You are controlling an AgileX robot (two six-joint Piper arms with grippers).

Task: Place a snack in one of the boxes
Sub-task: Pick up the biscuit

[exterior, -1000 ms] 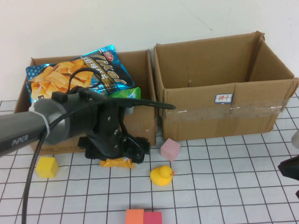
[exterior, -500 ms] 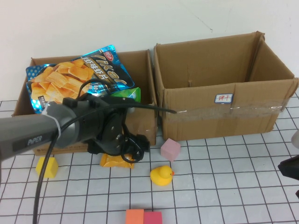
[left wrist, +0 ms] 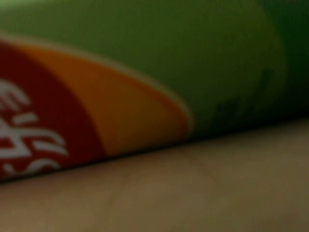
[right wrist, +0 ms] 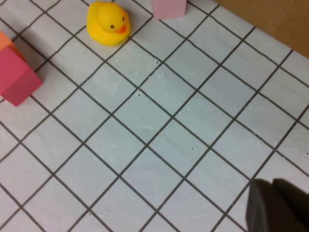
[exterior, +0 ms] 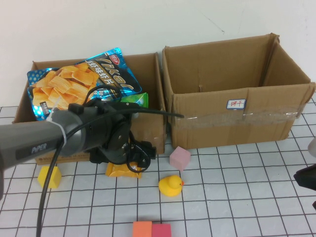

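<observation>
Since the earlier frames the left arm has pulled back and sunk lower, so the left hand (exterior: 129, 157) now sits spread at the front of the left box (exterior: 148, 126), over the orange packet (exterior: 123, 171) on the desk (exterior: 237, 197). Nothing is pinched. A chips bag (exterior: 79, 81) and a green snack bag (exterior: 136, 98) already stand in that box, but the orange packet is not in it yet. Right box (exterior: 237, 118) holds nothing visible. Far right, the right hand (exterior: 307, 178) rests pressed together.

Cardboard boxes (exterior: 237, 103): two. Snack packets (exterior: 81, 79): three. Foam cubes (exterior: 180, 157): four. Rubber duck (exterior: 171, 185): one.
</observation>
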